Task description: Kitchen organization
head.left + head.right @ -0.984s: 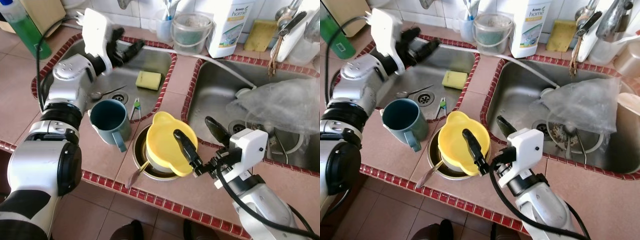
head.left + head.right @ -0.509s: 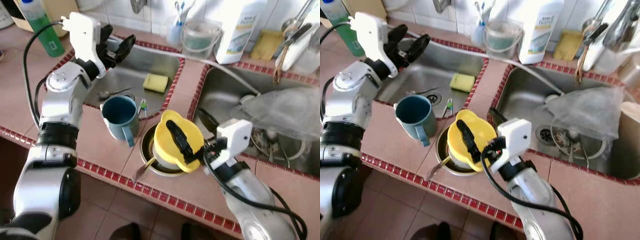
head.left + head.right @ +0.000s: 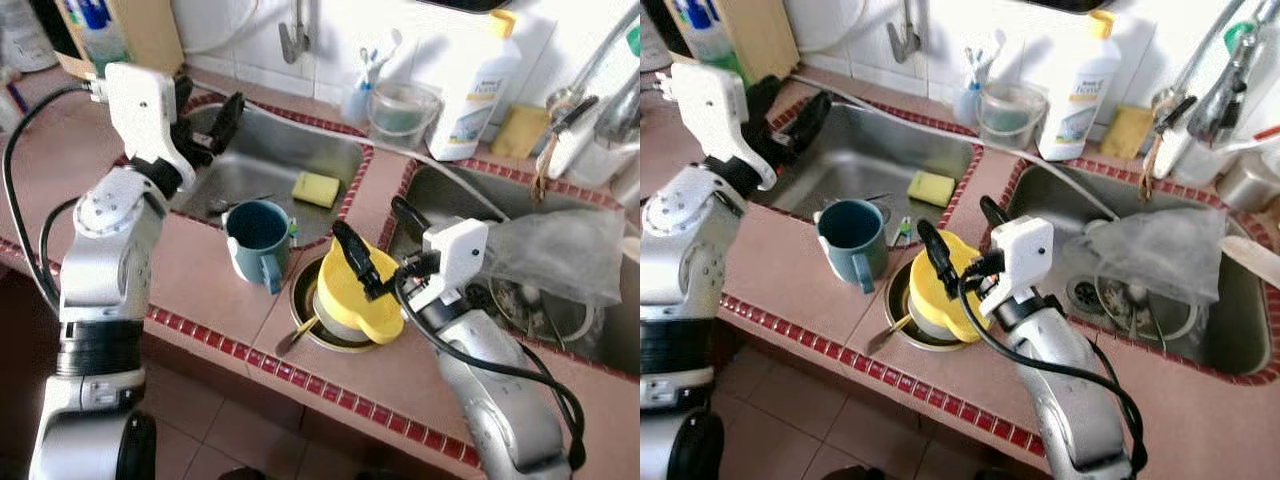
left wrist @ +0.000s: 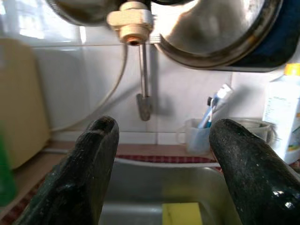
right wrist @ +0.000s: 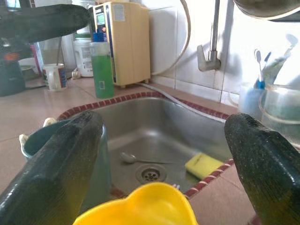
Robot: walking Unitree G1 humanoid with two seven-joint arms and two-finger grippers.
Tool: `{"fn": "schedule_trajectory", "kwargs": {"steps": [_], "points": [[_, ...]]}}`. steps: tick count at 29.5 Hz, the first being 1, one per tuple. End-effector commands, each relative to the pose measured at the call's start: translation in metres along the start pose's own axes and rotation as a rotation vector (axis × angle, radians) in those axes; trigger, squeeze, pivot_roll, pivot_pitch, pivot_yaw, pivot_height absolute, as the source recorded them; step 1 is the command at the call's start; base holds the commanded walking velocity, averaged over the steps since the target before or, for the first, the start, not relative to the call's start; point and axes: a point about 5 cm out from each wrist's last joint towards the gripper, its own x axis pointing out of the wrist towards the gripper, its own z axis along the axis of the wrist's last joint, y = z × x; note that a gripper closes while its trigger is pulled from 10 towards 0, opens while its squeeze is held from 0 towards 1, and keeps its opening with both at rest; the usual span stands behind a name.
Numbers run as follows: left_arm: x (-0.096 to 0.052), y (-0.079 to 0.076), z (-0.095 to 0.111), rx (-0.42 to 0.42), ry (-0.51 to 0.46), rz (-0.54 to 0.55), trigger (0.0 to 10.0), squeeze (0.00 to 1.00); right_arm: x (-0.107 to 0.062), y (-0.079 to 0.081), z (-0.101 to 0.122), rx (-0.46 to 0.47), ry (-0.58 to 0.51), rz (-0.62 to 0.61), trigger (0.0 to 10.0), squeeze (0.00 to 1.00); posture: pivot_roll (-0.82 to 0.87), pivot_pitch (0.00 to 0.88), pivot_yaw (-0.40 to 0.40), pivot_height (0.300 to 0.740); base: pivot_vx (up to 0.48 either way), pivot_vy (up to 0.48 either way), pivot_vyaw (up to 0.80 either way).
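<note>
Hovering over the yellow bowl point(image 3: 358, 298), the right gripper point(image 3: 372, 236) has its fingers spread wide, one finger lying over the bowl's top, the other out toward the right sink point(image 3: 450, 195). The yellow bowl sits in a steel bowl point(image 3: 302, 318) on the tiled bench point(image 3: 200, 270), with a spoon handle point(image 3: 297, 335) poking out. A teal mug point(image 3: 257, 238) stands just beside the bowl. Left gripper point(image 3: 212, 118) is wide open above the left sink point(image 3: 270, 165), where a yellow sponge point(image 3: 316, 189) lies. A clear plastic bag point(image 3: 560, 250) lies in the right sink.
</note>
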Motion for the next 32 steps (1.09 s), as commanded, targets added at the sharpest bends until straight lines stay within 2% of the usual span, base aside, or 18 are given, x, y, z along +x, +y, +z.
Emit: {"fn": "schedule_trajectory", "kwargs": {"steps": [1,7,8,10,16,17,19,26,32], "points": [[-0.007,-0.005,-0.002,-0.023,-0.003,0.026,10.0,0.00,0.001,-0.009,-0.003,-0.009,0.019,-0.057,10.0,0.00,0.01,0.038,-0.028,0.740,0.000,0.000,0.00],[-0.019,-0.012,-0.012,-0.034,0.014,0.068,10.0,0.00,0.002,-0.013,-0.005,-0.012,-0.001,-0.092,10.0,0.00,0.01,0.029,-0.030,0.740,0.000,0.000,0.00],[-0.030,-0.020,-0.022,-0.025,0.038,0.063,10.0,0.00,0.002,-0.016,-0.007,-0.024,-0.007,-0.121,10.0,0.00,0.01,0.025,-0.031,0.740,0.000,0.000,0.00],[-0.040,-0.025,-0.029,-0.021,0.070,0.057,10.0,0.00,0.001,-0.020,-0.009,-0.048,-0.010,-0.159,10.0,0.00,0.00,0.025,-0.033,0.740,0.000,0.000,0.00],[-0.051,-0.024,-0.038,-0.041,0.098,0.092,10.0,0.00,-0.001,-0.026,-0.009,-0.053,-0.013,-0.204,10.0,0.00,0.00,0.025,-0.029,0.740,0.000,0.000,0.00],[-0.059,-0.024,-0.044,-0.043,0.119,0.109,10.0,0.00,-0.003,-0.029,-0.010,-0.056,-0.016,-0.226,10.0,0.00,-0.01,0.024,-0.028,0.740,0.000,0.000,0.00],[-0.063,-0.024,-0.047,-0.043,0.135,0.122,10.0,0.00,-0.004,-0.031,-0.010,-0.058,-0.017,-0.239,10.0,0.00,-0.01,0.020,-0.028,0.740,0.000,0.000,0.00],[-0.071,-0.024,-0.051,-0.052,0.153,0.154,10.0,0.00,-0.003,-0.034,-0.013,-0.062,-0.029,-0.262,10.0,0.00,-0.02,0.006,-0.022,0.740,0.000,0.000,0.00],[-0.072,-0.027,-0.050,-0.050,0.155,0.148,10.0,0.00,-0.002,-0.033,-0.014,-0.068,-0.028,-0.253,10.0,0.00,-0.01,0.014,-0.026,0.740,0.000,0.000,0.00]]}}
